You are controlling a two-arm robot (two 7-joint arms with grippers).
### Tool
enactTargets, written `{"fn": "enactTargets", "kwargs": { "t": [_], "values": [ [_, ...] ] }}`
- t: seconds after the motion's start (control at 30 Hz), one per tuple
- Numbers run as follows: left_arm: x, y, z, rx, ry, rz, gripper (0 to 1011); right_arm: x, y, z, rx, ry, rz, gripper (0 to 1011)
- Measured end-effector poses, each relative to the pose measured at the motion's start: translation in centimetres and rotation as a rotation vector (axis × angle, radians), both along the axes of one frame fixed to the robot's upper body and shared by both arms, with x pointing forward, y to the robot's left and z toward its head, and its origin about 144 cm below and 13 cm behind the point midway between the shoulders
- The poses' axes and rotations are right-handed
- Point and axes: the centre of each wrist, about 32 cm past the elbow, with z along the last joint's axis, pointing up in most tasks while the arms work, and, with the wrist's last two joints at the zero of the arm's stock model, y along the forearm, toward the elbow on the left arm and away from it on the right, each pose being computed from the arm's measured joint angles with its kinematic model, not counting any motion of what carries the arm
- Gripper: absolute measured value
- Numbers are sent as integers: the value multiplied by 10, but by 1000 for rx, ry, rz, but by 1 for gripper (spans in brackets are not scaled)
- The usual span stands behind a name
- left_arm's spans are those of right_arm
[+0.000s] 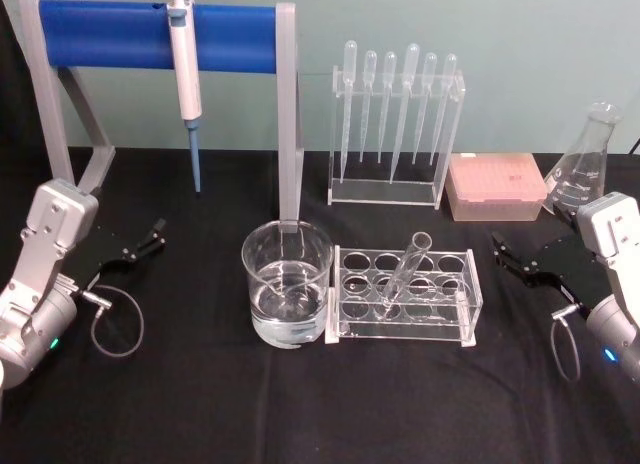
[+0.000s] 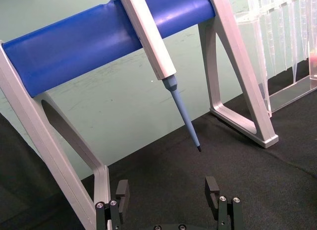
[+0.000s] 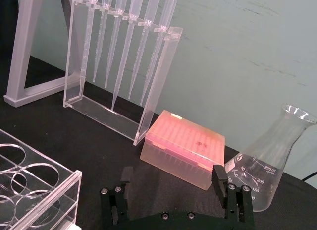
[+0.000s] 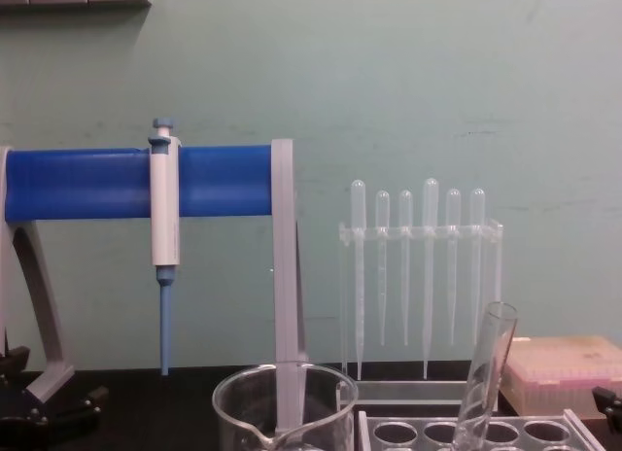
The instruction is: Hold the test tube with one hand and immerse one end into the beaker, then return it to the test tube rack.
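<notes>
The test tube (image 1: 404,272) leans in a hole of the clear rack (image 1: 404,294) at the table's middle; its flared rim tilts right in the chest view (image 4: 488,373). The beaker (image 1: 287,282), holding some clear liquid, stands just left of the rack, and its rim and spout show low in the chest view (image 4: 285,402). My left gripper (image 1: 152,235) rests open at the left side of the table, well away from both. My right gripper (image 1: 503,252) sits open at the right side, a hand's width from the rack. Both hold nothing (image 2: 169,190) (image 3: 173,178).
A blue-barred stand (image 1: 160,36) with a white-and-blue pipettor (image 1: 185,79) stands at the back left. A rack of plastic pipettes (image 1: 395,124), a pink tip box (image 1: 495,184) and a conical flask (image 1: 585,164) line the back right. A black cloth covers the table.
</notes>
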Motion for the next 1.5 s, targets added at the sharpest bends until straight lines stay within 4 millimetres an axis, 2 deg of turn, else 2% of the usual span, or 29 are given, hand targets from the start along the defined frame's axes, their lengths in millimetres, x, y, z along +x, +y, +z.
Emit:
{"fn": "enactTargets", "kwargs": {
  "t": [0.97, 1.17, 1.37, 1.5],
  "values": [
    [0, 0, 0, 0, 0, 0, 1000, 1, -1, 1, 5, 0, 1, 1002],
    [0, 0, 0, 0, 0, 0, 1000, 2, -7, 26, 79, 14, 52, 1000],
    [0, 0, 0, 0, 0, 0, 1000, -10, -25, 49, 142, 93, 173, 1002],
    [0, 0, 0, 0, 0, 0, 1000, -21, -37, 58, 167, 146, 272, 1002]
  ]
}}
